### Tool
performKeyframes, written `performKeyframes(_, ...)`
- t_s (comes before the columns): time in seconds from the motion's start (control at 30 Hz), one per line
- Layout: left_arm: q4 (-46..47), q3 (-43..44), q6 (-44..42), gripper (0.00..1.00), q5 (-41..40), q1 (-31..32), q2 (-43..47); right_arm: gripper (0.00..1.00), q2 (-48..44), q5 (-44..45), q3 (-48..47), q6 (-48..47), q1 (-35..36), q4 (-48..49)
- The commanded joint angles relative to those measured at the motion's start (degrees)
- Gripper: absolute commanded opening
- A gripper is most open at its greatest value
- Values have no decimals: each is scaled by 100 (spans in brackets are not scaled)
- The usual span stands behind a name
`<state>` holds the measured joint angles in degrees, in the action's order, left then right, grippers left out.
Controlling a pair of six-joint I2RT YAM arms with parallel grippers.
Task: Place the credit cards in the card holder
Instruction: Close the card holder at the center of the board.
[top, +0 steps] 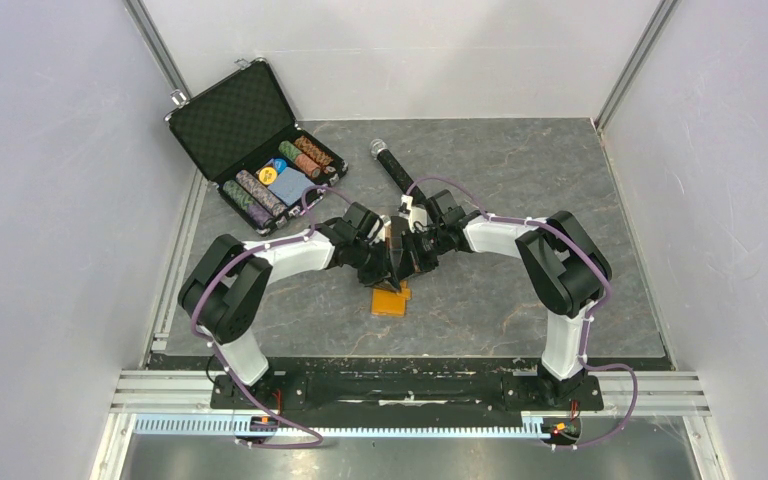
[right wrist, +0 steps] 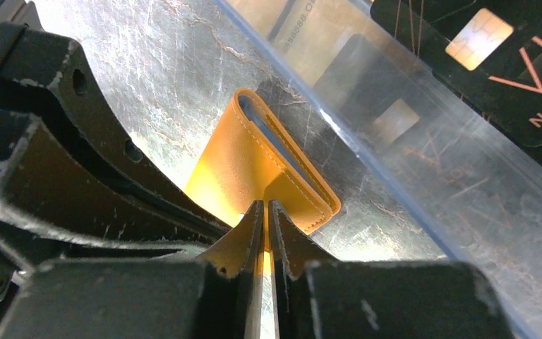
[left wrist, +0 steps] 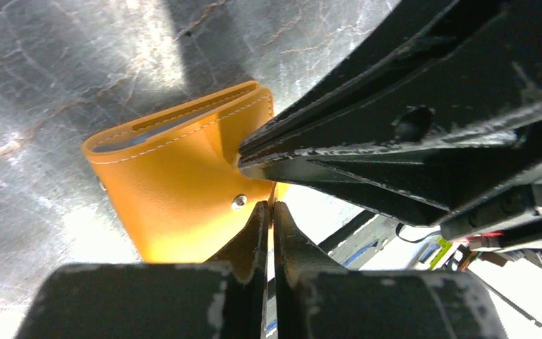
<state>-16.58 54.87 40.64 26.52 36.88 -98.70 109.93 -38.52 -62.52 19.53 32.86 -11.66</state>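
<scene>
The left gripper (left wrist: 268, 212) and the right gripper (right wrist: 266, 212) meet over the middle of the table (top: 520, 180). Both are clenched on the orange card holder (left wrist: 176, 191), each pinching an edge by its snap, so it hangs between them. Beyond it lie a black card (right wrist: 494, 42) and a gold-tan card (right wrist: 303, 25), blurred behind what seems to be a clear strip.

The top camera hangs high beyond the near edge of the bench (top: 520, 170), looking steeply down across all of it. Each wrist camera rides close behind its pincer — left pincer (left wrist: 268, 205), right pincer (right wrist: 265, 205) — facing the same orange card holder (left wrist: 176, 183) from seemingly opposite sides.
</scene>
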Motion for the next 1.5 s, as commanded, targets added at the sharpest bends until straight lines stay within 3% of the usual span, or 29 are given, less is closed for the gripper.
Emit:
performKeyframes(0.0,-176,73,47,2,-306,20,209,8,-94,261,38,-57,25,-9)
performKeyframes(0.23,-688,311,-258,2,-665,29,346,7,-100,249,34,-48,20,-4)
performKeyframes(1.27,-868,472,-505,2,-1286,144,-176,7,-283,89,162,-76,17,53)
performKeyframes(1.47,-1107,523,-631,2,-1617,179,-192,0,-616,-159,395,-32,60,135)
